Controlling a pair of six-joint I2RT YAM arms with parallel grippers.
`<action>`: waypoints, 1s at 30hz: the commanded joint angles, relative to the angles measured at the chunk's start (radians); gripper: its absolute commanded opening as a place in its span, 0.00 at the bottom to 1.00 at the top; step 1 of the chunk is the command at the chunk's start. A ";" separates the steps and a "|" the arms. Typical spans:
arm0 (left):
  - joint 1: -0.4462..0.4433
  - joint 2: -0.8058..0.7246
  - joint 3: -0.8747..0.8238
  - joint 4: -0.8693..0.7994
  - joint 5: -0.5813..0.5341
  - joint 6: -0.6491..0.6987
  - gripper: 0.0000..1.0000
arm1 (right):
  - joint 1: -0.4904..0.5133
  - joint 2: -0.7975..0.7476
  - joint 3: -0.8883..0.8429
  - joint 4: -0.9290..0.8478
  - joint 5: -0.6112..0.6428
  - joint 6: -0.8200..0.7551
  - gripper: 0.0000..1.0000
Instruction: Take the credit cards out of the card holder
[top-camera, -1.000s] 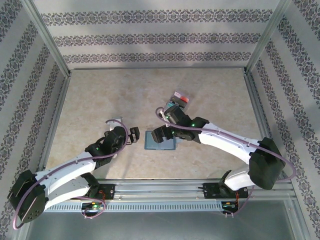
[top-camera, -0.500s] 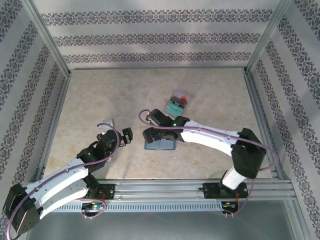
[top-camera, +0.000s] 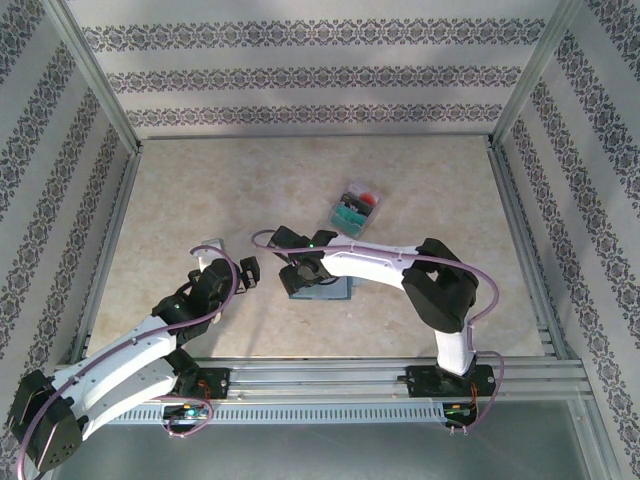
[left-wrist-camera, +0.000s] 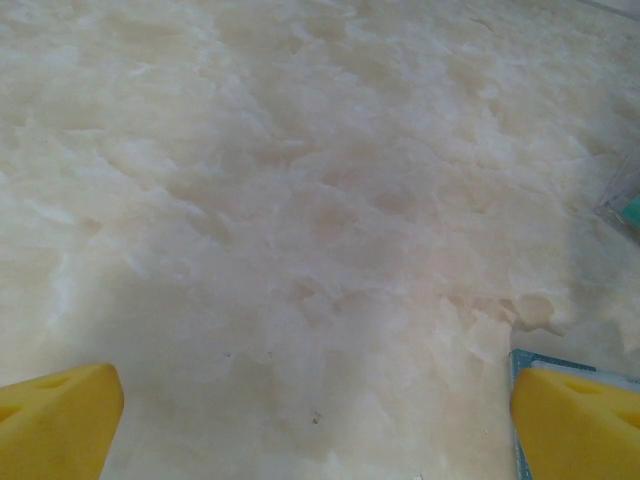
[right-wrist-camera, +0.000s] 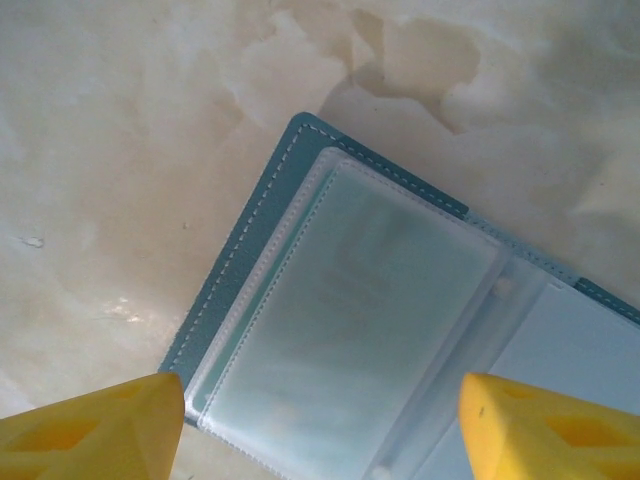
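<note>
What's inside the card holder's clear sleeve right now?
The clear sleeve of the open card holder looks empty, no card showing. Its other panel runs off frame, so only partly seen.

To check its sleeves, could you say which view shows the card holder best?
Right wrist: the card holder lies open, sleeves close up. Top external: partly under the right arm. Left wrist: perhaps its edge.

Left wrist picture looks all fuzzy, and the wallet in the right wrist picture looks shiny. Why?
Left wrist view: the table looks soft and out of focus, though the cause isn't clear. Right wrist view: the card holder is sharper, stitching clear; its see-through pockets catch light as a milky sheen, and a soft shadow lies beyond it.
</note>
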 joint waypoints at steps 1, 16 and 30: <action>0.017 0.001 0.003 -0.035 -0.010 -0.013 0.99 | 0.008 0.032 0.027 -0.042 0.024 0.028 0.72; 0.021 0.036 -0.002 -0.003 0.012 -0.015 0.99 | 0.008 0.090 0.029 -0.046 0.040 0.031 0.67; 0.022 0.030 0.008 -0.006 0.023 -0.008 0.99 | 0.004 0.040 0.009 -0.078 0.137 0.041 0.49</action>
